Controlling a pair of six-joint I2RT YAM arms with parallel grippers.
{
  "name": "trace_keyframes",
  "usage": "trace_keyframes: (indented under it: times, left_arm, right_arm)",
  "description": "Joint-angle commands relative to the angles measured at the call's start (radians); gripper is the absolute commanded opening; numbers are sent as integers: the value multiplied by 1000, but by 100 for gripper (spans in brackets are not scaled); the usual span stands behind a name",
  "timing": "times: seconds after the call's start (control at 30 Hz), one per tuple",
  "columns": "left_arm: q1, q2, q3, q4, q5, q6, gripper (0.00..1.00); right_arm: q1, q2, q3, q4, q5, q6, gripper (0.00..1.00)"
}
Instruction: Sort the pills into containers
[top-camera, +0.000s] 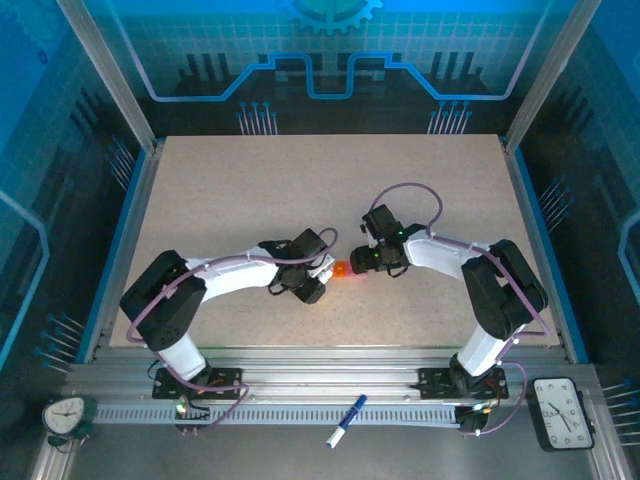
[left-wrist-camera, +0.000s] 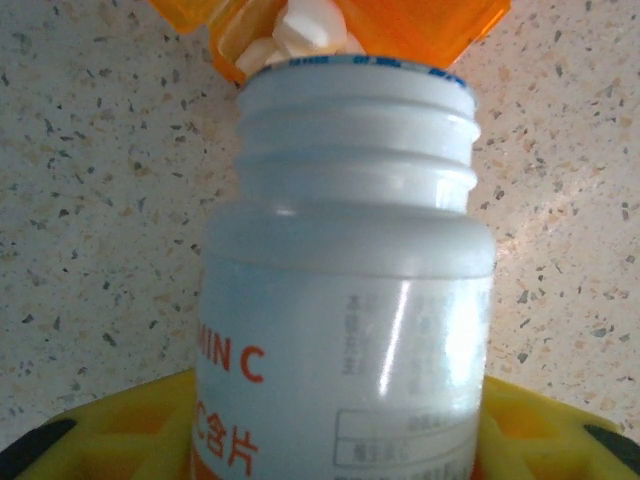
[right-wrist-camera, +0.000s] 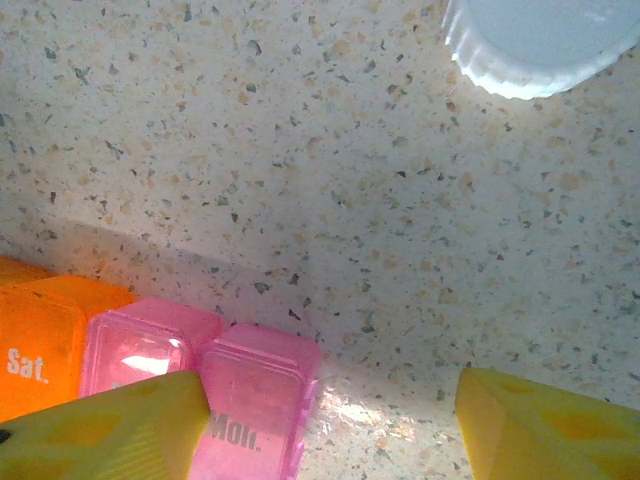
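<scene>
The left end effector (top-camera: 312, 275) clamps an uncapped vitamin C bottle (left-wrist-camera: 345, 300), tipped so its mouth meets the open orange cell (left-wrist-camera: 420, 25) of the pill organizer (right-wrist-camera: 250, 390) mid-tabletop (right-wrist-camera: 300, 150). Tablets (left-wrist-camera: 300, 30) sit at the lip. The right end effector (right-wrist-camera: 330, 410) hangs spread over the pink cells (right-wrist-camera: 140, 355), likely to steady the strip.

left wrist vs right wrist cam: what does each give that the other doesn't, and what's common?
Left wrist: the uncapped white bottle gripped in the left gripper, its mouth at an open orange cell with white pills showing in it.
Right wrist: a white ribbed cap lying on the table, pink cells marked Mon., an orange Sat. cell, and the right gripper open, one finger over the pink cells.
Both: the speckled table and the orange part of the pill box.
</scene>
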Motion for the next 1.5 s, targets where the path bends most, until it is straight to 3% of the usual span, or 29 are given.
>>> trace_keyframes:
  times: [0.0,0.3,0.57,1.13,1.47]
  left_arm:
    - [12,-66,-53,116,39,-36,0]
    - [27,-210,-241,413,103,-80,0]
    - [28,-315,-338,556,85,-124,0]
    - [59,-488,-359,737,-26,-71,0]
    - [122,-449,-303,970,33,56,0]
  right_arm:
    - [10,56,-33,-85,27,6,69]
    - [10,50,-23,-92,19,12,69]
    - [9,34,13,-118,0,21,69]
    - [-45,-134,197,-297,-5,28,70]
    - [-126,16,425,-417,24,-47,71]
